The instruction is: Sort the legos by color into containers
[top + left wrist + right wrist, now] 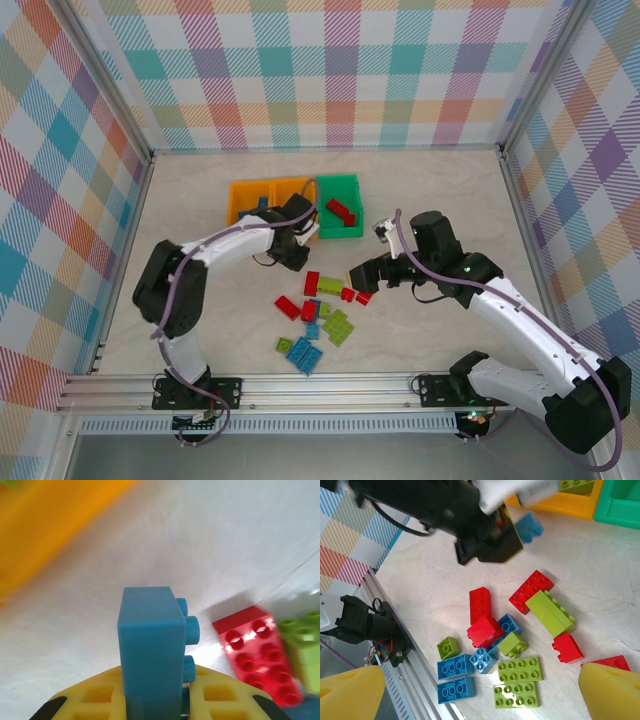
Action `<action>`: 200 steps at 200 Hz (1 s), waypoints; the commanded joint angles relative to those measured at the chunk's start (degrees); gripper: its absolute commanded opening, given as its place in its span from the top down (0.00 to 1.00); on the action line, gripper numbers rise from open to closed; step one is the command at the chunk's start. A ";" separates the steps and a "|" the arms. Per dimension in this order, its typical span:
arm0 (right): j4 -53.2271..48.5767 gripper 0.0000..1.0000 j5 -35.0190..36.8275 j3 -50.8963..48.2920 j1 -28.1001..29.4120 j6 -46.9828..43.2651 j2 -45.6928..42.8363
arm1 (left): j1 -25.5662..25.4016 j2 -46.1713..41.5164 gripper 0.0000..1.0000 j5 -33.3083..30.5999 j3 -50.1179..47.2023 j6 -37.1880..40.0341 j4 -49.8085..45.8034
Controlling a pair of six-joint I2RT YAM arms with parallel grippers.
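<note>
At the upper left of the overhead frame, the left orange bin (233,205) and the right orange bin (294,183) are sitting side by side on the pale table (190,195). The left one seems to be holding a few blue pieces, though they are too small to tell for sure. Just below them, the left gripper (155,700) is clamping a blue brick (151,645) upright between its yellow pads (90,697), studs facing right in its wrist view. In the right wrist view that brick (529,527) is hanging just clear of the table, near the orange bin's front wall.

Right of the orange pair and touching it, the green bin (338,181) is holding red bricks (341,211).

Lower centre, the loose legos (315,320) are lying in a scatter of red, blue and lime. A red brick (531,591) is touching a long lime one (551,612), and two blue bricks (455,677) are lying nearest the rail.

Right of the pile, the right gripper (362,276) is hovering with its jaws spread wide, gripping nothing.
</note>
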 commanded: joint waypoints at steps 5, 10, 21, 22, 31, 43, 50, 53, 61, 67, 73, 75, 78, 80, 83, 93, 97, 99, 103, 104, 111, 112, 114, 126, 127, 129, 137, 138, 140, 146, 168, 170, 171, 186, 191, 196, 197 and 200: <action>-0.54 0.00 0.22 1.66 0.22 -0.85 -0.30 | 3.75 -7.00 0.80 -2.92 3.50 -6.11 2.31; -0.47 0.00 0.36 1.54 0.24 -0.73 -0.40 | 4.97 -7.12 0.80 -3.79 4.10 -6.84 2.57; -0.42 0.00 0.70 1.36 0.23 -0.33 -0.65 | 8.10 -6.67 0.80 -4.52 5.38 -8.36 3.48; -0.41 0.00 0.73 1.34 0.19 -0.30 -0.70 | 8.38 -6.59 0.80 -4.48 5.52 -8.47 3.57; -0.45 0.00 1.00 1.28 0.23 0.03 -0.99 | 11.12 -5.53 0.81 -3.75 6.37 -9.58 4.60; -0.56 0.00 1.13 1.02 0.23 0.34 -1.49 | 14.50 -3.37 0.81 -2.35 7.78 -11.39 5.86; -0.74 0.00 1.16 0.98 0.23 0.44 -1.79 | 16.12 -1.74 0.81 -1.26 8.73 -12.46 6.42; -0.91 0.00 1.19 0.98 0.23 0.44 -1.95 | 16.66 -1.12 0.81 -1.01 9.12 -12.85 6.71; -1.37 0.00 1.31 1.07 0.23 0.52 -2.28 | 17.69 0.65 0.81 -1.30 10.11 -13.69 7.23; -1.79 0.00 1.44 1.17 0.23 0.52 -2.49 | 18.16 1.88 0.81 -1.69 10.87 -14.14 7.49; -2.14 0.00 1.53 1.26 0.23 0.61 -2.71 | 18.53 3.05 0.81 -2.02 11.53 -14.57 7.83; -2.22 0.00 1.61 1.25 0.23 0.61 -2.80 | 18.64 3.44 0.81 -2.24 11.74 -14.73 7.93; -2.36 0.00 1.72 1.26 0.23 0.61 -2.90 | 18.82 4.03 0.81 -2.60 12.09 -14.99 8.07; -2.45 0.00 1.72 1.27 0.23 0.68 -2.94 | 18.91 4.30 0.81 -2.95 12.25 -15.17 8.19; -2.59 0.00 1.84 1.30 0.23 0.76 -3.09 | 19.06 4.91 0.81 -3.55 12.56 -15.32 8.37; -2.94 0.00 2.04 1.27 0.23 1.04 -3.38 | 19.49 6.51 0.78 -4.67 13.54 -15.89 8.71; -3.02 0.00 2.14 1.25 0.23 1.18 -3.38 | 19.70 7.29 0.76 -5.06 13.98 -16.14 8.63; -3.03 0.00 2.15 1.29 0.23 1.20 -3.39 | 19.79 7.42 0.76 -5.26 14.33 -16.27 8.59; -3.18 0.00 2.16 1.36 0.23 1.35 -3.46 | 19.97 7.97 0.73 -5.48 14.83 -16.45 8.42; -3.20 0.00 2.16 1.34 0.23 1.38 -3.47 | 19.98 8.12 0.73 -5.49 14.90 -16.47 8.42; -3.43 0.00 2.36 1.38 0.23 1.55 -3.39 | 20.17 8.79 0.69 -5.33 15.31 -16.54 8.41; -3.45 0.00 2.39 1.35 0.23 1.57 -3.44 | 20.17 8.83 0.69 -5.28 15.36 -16.56 8.41; -3.47 0.00 2.42 1.34 0.23 1.60 -3.42 | 20.17 8.91 0.68 -5.27 15.45 -16.62 8.41; -3.46 0.00 3.26 1.37 0.23 1.78 -3.39 | 20.18 8.51 0.63 -4.42 15.23 -16.69 9.02; -3.47 0.00 3.33 1.35 0.23 1.77 -3.35 | 20.18 8.43 0.62 -4.35 15.15 -16.72 9.11; -3.52 0.00 3.46 1.29 0.23 1.76 -3.27 | 20.18 8.23 0.62 -4.20 14.95 -16.74 9.22; -3.50 0.00 4.01 1.23 0.23 1.41 -3.06 | 20.18 7.17 0.59 -3.82 14.27 -16.88 9.75; -3.49 0.00 4.10 1.19 0.23 1.36 -3.01 | 20.18 7.01 0.59 -3.83 14.19 -16.91 9.78; -3.54 0.00 4.25 1.17 0.23 1.24 -2.92 | 20.18 6.67 0.58 -3.79 14.05 -16.92 9.87; -3.64 0.00 4.63 1.16 0.23 0.72 -2.54 | 20.18 5.62 0.56 -3.73 13.52 -16.97 10.02; -4.06 0.00 8.74 0.67 0.40 -1.47 -0.86 | 20.18 0.37 0.49 -1.35 10.83 -17.48 10.54; -4.13 0.00 9.23 0.57 0.41 -1.67 -0.67 | 20.13 -0.20 0.48 -0.90 10.58 -17.64 10.54; -4.11 0.00 9.48 0.56 0.41 -1.80 -0.58 | 20.15 -0.54 0.48 -0.79 10.36 -17.72 10.49; -4.44 0.02 11.30 0.01 0.87 -4.81 0.89 | 19.62 -6.33 0.45 3.51 6.35 -18.86 11.71; -4.25 0.02 12.01 -0.31 1.30 -5.67 1.42 | 19.10 -8.77 0.44 4.53 4.82 -19.09 12.33; -3.96 0.03 12.97 -0.53 1.82 -6.44 1.95 | 18.54 -11.30 0.43 5.43 3.22 -19.00 12.92; -3.89 0.04 13.15 -0.57 1.95 -6.61 2.09 | 18.39 -11.85 0.43 5.59 2.90 -18.93 13.04; -3.78 0.04 13.72 -0.64 2.29 -7.12 2.43 | 17.93 -13.40 0.43 6.09 2.02 -18.62 13.27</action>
